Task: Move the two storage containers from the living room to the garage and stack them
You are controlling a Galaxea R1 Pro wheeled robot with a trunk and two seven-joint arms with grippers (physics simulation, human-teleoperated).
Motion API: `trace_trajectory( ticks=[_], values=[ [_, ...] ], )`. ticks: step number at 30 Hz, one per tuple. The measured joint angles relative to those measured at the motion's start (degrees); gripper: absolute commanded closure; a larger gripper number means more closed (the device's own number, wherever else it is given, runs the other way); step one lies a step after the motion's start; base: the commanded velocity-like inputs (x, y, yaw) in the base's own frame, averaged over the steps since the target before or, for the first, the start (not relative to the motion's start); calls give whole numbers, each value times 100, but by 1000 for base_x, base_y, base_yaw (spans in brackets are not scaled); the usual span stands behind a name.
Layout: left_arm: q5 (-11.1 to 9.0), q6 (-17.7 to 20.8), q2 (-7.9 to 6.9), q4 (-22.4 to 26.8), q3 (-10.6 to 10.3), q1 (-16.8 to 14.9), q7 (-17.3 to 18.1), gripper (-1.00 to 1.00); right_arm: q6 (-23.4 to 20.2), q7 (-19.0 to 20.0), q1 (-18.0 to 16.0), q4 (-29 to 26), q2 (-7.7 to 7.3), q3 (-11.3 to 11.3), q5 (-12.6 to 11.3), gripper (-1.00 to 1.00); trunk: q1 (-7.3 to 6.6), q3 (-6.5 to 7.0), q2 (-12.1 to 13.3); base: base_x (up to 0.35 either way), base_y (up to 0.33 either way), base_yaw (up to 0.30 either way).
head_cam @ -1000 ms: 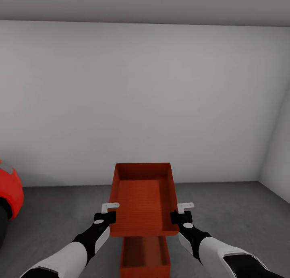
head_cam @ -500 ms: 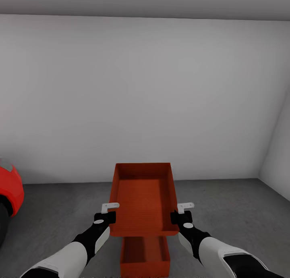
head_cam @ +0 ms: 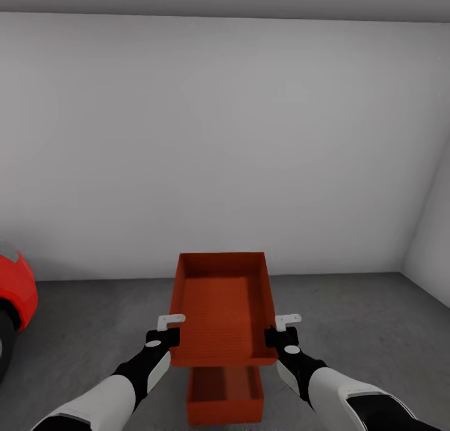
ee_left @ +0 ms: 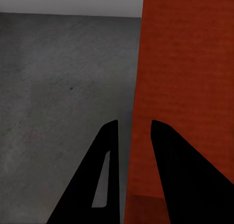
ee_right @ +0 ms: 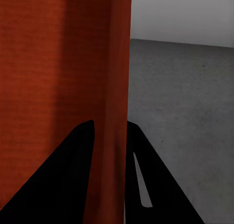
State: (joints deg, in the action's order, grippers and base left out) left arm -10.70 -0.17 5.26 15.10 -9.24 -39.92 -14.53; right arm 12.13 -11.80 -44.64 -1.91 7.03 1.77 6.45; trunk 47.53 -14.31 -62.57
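Stacking step: we held upper container (head_cam: pixel 224 309), left gripper (head_cam: pixel 164 337) & right gripper (head_cam: pixel 282 336) each clamping a side wall, apparently above lower container (head_cam: pixel 225 393) on garage floor (head_cam: pixel 350 318); next: lower squarely.

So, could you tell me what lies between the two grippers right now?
In the head view, the held container spans the gap between the left gripper and the right gripper, each clamped on a side wall.
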Motion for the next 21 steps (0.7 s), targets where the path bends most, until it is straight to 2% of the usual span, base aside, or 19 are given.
trace_trajectory(
  ticks=[21],
  values=[
    [0,0,0,-1,0,0,0,100,0,0,0,0,0,2,-2,100,0,-187,0,0,0,0]
  ],
)
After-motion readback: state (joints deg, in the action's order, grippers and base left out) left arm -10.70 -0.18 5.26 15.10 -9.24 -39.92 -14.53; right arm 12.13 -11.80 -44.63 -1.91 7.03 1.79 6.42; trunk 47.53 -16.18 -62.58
